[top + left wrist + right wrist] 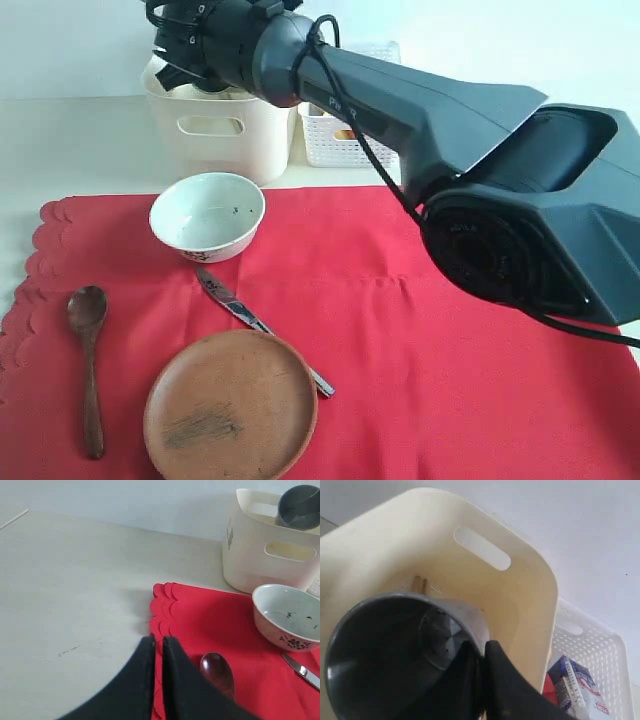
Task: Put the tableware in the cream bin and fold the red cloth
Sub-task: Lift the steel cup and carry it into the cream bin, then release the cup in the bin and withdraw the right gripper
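- The right claw (480, 649) is clamped on the rim of the steel cup (395, 650), with the cup wall pinched between its fingers. The cup hangs over the open cream bin (530, 595), and the chopsticks (420, 584) lie on the bin floor below.
- My guess is the cup is light and rigid but slick, being thin steel. A rim pinch is pretty much the only hold, and it could swivel if jolted, so I'd go low before letting go.
- The left claw (158, 642) is pinched almost together with nothing in it. It hovers well above the table, pointing toward the scalloped edge of the red cloth (210, 625).
- The bowl (207, 215) sits on the cloth right in front of the bin. It looks ceramic, so heavier and chippable. I'd pinch its wall over the rim.
- The plate (231, 405) and knife (262, 328) are the annoying ones, both flat and low. The knife runs right along the plate's rim, and I can't tell if they touch. Smooth metal on soft fabric will probably skate, so I'd grab it across the handle.
- The spoon is wood, so light and grippy. Mid-handle should be easy.
- The cloth is limp with zero stiffness and everything's parked on it. I'd take it by a corner or edge once it's bare.
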